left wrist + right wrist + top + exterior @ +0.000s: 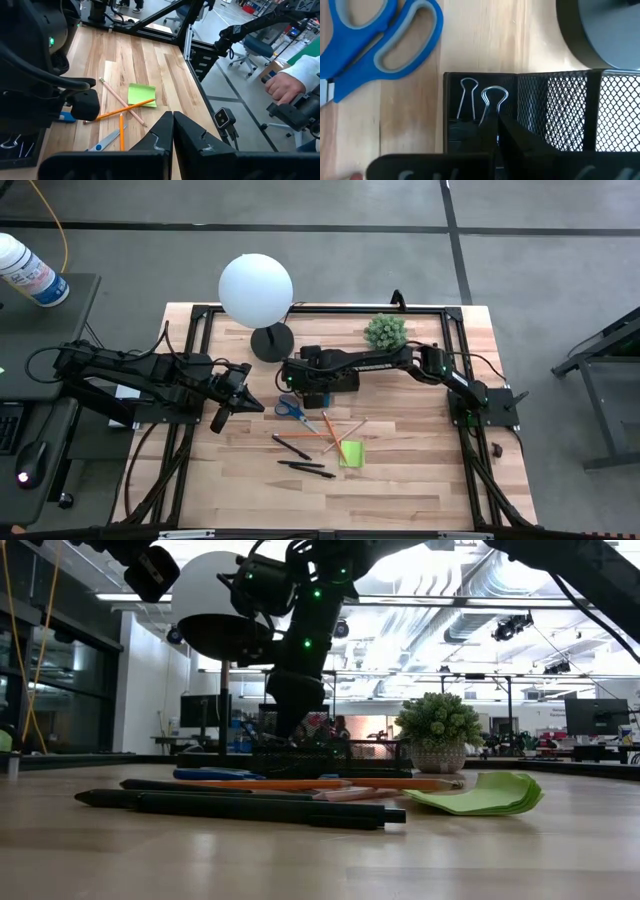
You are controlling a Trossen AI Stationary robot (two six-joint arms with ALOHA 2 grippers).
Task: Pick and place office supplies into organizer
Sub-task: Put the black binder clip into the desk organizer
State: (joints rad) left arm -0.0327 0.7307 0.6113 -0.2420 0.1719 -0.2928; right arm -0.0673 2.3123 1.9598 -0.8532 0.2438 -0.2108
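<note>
The mesh organizer (540,112) is your landmark: it stands on the bench (420,490) to the right of the lamp base (271,342) and a little in front of it. A binder clip (492,107) stands in the compartment nearest the scissors, wire handles up, and the right gripper (495,135) is right over that compartment with its fingers closed together; whether they pinch the clip's handle you cannot tell from here.

The blue-handled scissors (291,409) lie just beside the organizer, their long axis slanting away from it, handles toward the organizer. Beyond them, farther from the organizer, lie the crossed orange pencils (333,434), the green sticky-note pad (350,453) and the black pens (300,458).

Judging by this, the scissors are your nearest next piece, and the right arm is closer to them. The left gripper (225,415) hangs near the scissors on the side away from the pencils, fingers (190,135) shut and empty.
</note>
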